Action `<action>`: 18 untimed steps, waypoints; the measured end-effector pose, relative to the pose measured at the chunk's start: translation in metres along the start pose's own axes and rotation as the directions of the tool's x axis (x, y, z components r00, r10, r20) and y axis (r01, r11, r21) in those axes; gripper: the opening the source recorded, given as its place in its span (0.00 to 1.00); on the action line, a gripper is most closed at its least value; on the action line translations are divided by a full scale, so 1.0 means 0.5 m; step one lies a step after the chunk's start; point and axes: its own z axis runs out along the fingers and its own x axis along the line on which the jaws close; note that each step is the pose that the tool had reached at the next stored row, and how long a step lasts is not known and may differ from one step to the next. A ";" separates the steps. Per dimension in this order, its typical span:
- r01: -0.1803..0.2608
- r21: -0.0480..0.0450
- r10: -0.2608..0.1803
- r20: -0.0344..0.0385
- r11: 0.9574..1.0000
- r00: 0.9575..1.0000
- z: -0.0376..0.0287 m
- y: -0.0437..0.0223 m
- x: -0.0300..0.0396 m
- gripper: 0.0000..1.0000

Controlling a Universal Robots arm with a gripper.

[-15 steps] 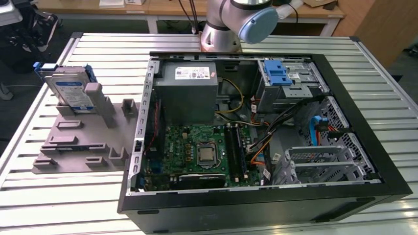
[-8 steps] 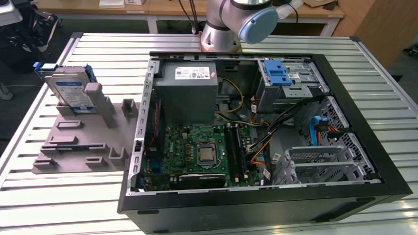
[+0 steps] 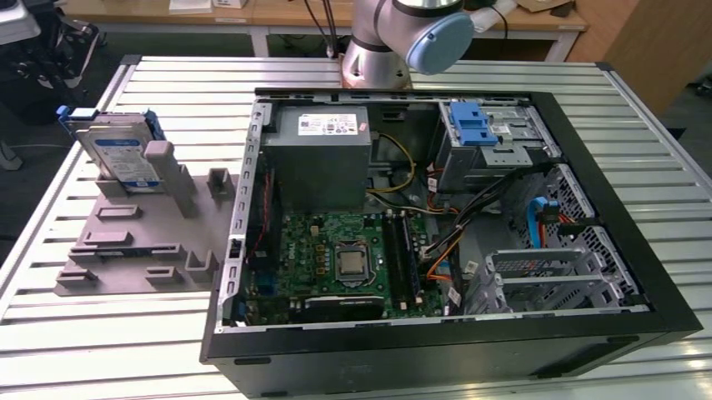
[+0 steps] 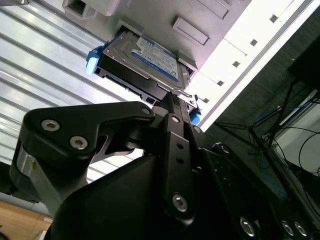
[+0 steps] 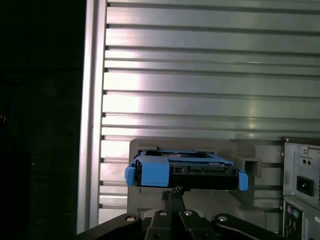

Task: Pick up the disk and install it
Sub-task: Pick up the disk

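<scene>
The disk (image 3: pixel 120 154) is a silver hard drive with a white-and-blue label in a blue carrier. It stands on edge in a grey holder (image 3: pixel 133 242) on the slatted table, at the exterior view's left, outside the computer case. Both wrist views look at the disk (image 4: pixel 150 62) (image 5: pixel 185 172) from close up. My gripper (image 5: pixel 173 192) (image 4: pixel 172 97) is black, shut and holds nothing. Its tips point toward the disk's blue-framed edge and stand apart from it.
The open black computer case (image 3: pixel 623 217) lies on the table at the exterior view's right. Inside are a grey power supply (image 3: pixel 323 154), a green motherboard (image 3: pixel 333 258) and a grey drive cage with a blue latch (image 3: pixel 473 125). The arm's base (image 3: pixel 378 50) stands behind the case.
</scene>
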 end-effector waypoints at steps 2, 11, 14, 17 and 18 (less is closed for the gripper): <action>0.004 0.000 -0.004 0.000 1.000 1.000 0.000 0.000 0.000 0.11; 0.022 0.000 -0.022 -0.001 1.000 1.000 0.000 0.000 0.000 0.11; 0.027 0.000 -0.027 -0.001 1.000 1.000 0.000 0.000 0.000 0.11; 0.032 0.000 -0.032 -0.001 0.999 0.999 0.000 0.000 0.000 0.11; 0.034 0.000 -0.034 -0.001 0.999 0.999 0.000 0.000 0.000 0.11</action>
